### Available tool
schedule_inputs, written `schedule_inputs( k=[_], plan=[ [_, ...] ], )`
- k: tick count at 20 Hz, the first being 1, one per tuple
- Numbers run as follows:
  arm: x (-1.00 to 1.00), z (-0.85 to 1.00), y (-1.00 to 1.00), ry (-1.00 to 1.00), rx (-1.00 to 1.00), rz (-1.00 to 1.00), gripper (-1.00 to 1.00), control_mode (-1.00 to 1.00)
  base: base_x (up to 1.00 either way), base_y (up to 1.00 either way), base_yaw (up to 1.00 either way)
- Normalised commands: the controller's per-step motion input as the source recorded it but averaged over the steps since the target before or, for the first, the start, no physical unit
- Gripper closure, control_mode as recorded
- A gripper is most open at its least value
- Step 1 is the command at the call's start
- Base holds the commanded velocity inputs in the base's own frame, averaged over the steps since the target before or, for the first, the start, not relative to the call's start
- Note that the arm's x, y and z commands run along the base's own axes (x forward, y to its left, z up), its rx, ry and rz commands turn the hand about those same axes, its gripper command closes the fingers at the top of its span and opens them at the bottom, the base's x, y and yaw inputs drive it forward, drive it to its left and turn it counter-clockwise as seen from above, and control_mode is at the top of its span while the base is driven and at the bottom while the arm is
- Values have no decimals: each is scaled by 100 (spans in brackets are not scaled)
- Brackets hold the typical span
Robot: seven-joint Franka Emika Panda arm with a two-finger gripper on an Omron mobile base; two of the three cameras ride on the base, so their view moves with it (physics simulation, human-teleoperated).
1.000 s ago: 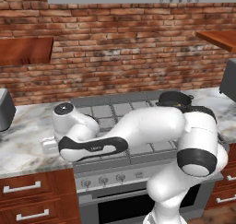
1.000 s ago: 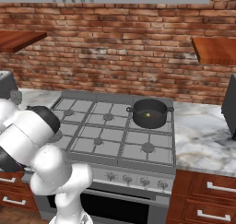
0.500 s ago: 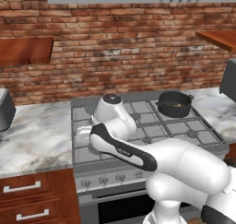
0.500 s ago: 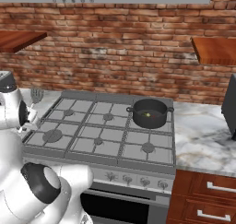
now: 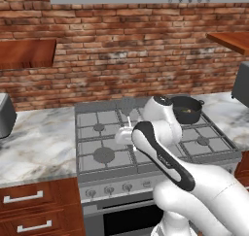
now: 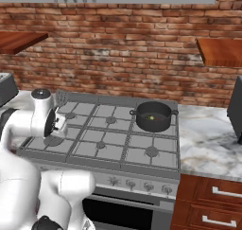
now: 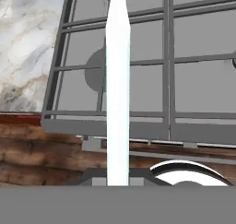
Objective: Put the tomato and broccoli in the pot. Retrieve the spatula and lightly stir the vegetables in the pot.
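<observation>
My gripper (image 5: 124, 134) hangs over the left half of the stove, shut on the spatula's pale handle (image 7: 117, 103). The handle runs straight up the hand view from between the gripper's (image 7: 117, 180) dark fingertips. The slotted grey head of the spatula (image 5: 127, 106) stands above the hand, and it shows again as the spatula (image 6: 61, 98) beside the gripper (image 6: 60, 122). The dark round pot (image 6: 152, 116) sits on the back right burner, apart from the gripper; my arm covers part of the pot (image 5: 189, 109). A small greenish speck lies inside it; tomato and broccoli are too small to tell apart.
The stove's grey grates (image 6: 113, 139) spread under the hand, with knobs along the front edge (image 5: 109, 190). Marble counter (image 5: 34, 143) lies on the left and marble counter (image 6: 208, 144) on the right. A dark appliance (image 5: 241, 84) stands at the far right, and wooden shelves hang on the brick wall.
The arm has swung from above the left counter rightward over the stove, carrying the spatula with it. The pot has stayed in place.
</observation>
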Motion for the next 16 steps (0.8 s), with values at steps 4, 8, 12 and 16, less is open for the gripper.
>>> schedule_inputs(
  k=[4,8,12,16],
  plan=[
    [1,10,-100,7,0,-13,100,-100,0,0,0],
    [9,6,-100,11,0,-15,100,-100,0,0,0],
    [21,2,-100,7,0,-20,100,-100,0,0,0],
    [18,0,-100,5,0,-25,100,-100,0,0,0]
  ],
)
